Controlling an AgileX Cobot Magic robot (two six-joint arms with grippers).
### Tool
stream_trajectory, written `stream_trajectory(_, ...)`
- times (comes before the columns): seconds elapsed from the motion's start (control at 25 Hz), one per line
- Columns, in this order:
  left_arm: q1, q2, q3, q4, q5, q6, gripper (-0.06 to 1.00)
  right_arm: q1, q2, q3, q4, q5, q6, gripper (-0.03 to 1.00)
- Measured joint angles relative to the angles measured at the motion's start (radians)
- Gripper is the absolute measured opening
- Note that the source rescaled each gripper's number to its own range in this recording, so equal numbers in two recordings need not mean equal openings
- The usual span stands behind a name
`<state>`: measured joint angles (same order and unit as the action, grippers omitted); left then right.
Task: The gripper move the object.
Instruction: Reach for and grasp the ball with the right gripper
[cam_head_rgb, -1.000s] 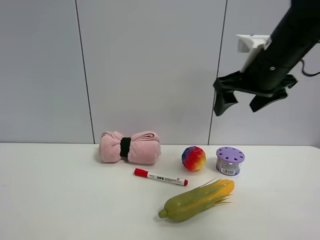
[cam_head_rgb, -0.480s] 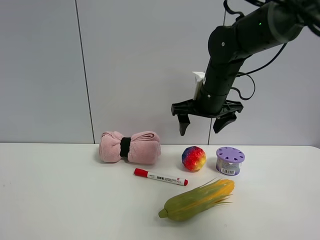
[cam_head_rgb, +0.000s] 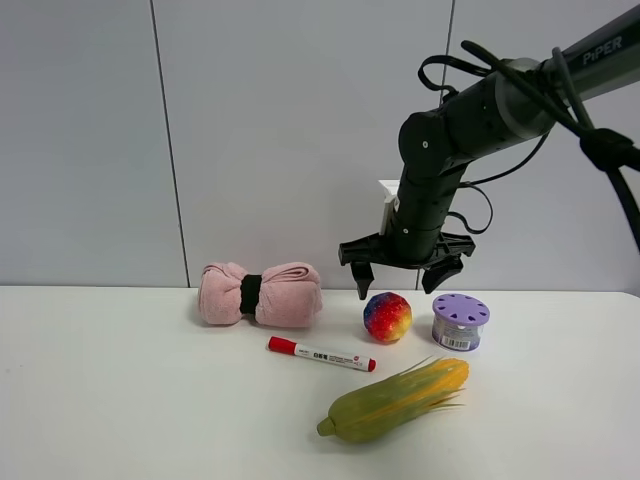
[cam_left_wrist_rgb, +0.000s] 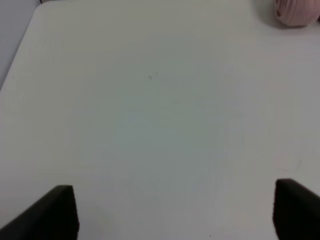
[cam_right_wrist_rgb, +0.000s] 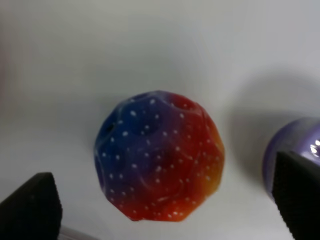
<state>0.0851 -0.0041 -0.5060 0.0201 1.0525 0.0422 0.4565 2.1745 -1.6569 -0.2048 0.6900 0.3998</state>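
While spread jaws overhang the ball (cam_head_rgb: 387, 316), the jar (cam_head_rgb: 460, 321) sits lidded.

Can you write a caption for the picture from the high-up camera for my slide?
Open right gripper hovers just above the rainbow ball, beside the purple-lidded container.

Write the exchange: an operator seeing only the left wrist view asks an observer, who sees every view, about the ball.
Operator: I see only table and the edge of a pink towel. Where is the ball?
Observer: On the table, between the towel and a purple-lidded jar.
Operator: Is the right pincer on it?
Observer: No. It hangs open just above, and the ball sits between its fingers with gaps either side.
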Motion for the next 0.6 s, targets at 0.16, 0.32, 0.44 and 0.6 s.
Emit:
stream_trajectory(0.16,0.0,0.0,0.0,0.0,0.0,0.0,1.0,0.0,0.027,0.0,0.001,-0.03,0.012,1.0)
stream_trajectory(0.32,0.0,0.0,0.0,0.0,0.0,0.0,1.0,0.0,0.055,0.0,0.009,-0.065,0.017,1.0)
stream_trajectory(0.44,0.0,0.0,0.0,0.0,0.0,0.0,1.0,0.0,0.069,-0.001,0.01,-0.082,0.017,1.0)
stream_trajectory(0.6,0.0,0.0,0.0,0.0,0.0,0.0,1.0,0.0,0.082,-0.003,0.007,-0.096,0.017,0.97)
